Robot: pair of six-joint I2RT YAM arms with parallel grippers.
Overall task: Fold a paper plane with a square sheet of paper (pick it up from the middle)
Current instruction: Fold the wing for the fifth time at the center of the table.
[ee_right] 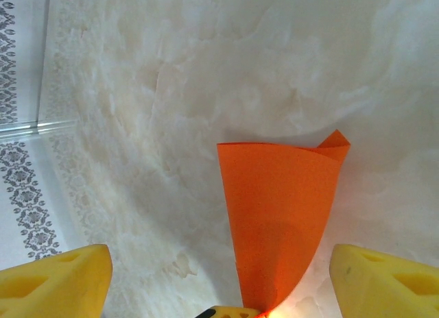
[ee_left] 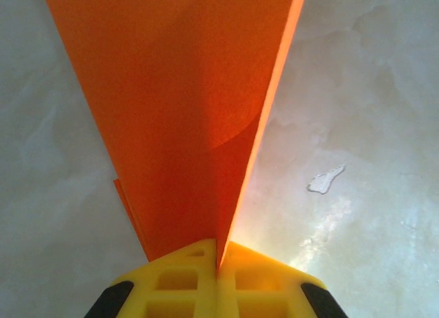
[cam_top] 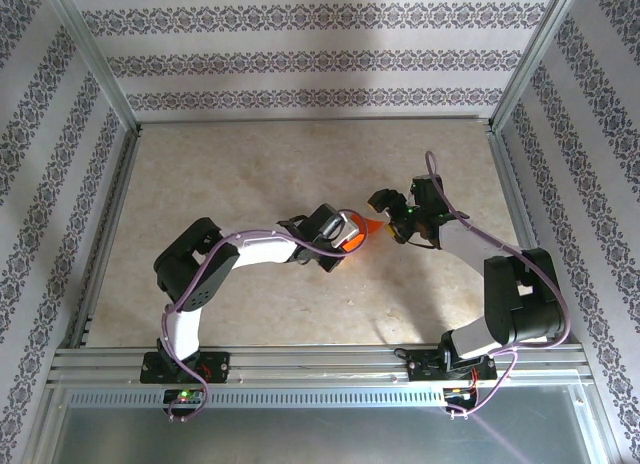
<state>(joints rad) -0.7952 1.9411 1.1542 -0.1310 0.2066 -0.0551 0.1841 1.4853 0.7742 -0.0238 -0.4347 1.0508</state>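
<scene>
**1. Left claw** (ee_left: 218, 255). Yellow fingers pressed together and clamped on the paper (no gap shows between them).

**2. Paper** (ee_left: 185, 126). A thin orange sheet bent double. It is pinched at the narrow end where its layers meet, and it fans out wide from there.
- Place: about mid-tabletop, a little toward the right edge, between the two claws.
- It seems to be held up rather than lying flat (judged from the shadow under it, not certain).
- The bend is a soft curve, not a pressed crease, and one far corner curls over.
- Handling, as a judgement: very light and limp, with only the stiffness the curve lends it. It is smooth enough to slide out of a loose pinch. Any hard squeeze will mark it for good, and it could tear at an edge if two claws pull against each other.
- Where to hold: a flat pinch across both layers, in from the corners. A second hold belongs on the free wide end, opposite the first (taut, never dragged).

**3. Right claw** (ee_right: 219, 256). Fingers wide apart, gripping nothing. The paper's broad end lines up with the gap and touches neither finger, so far as can be seen.

**4. Tabletop** (cam_top: 250, 174). Pale and marbled, with a small pale fleck (ee_left: 326, 181) near the paper.
</scene>
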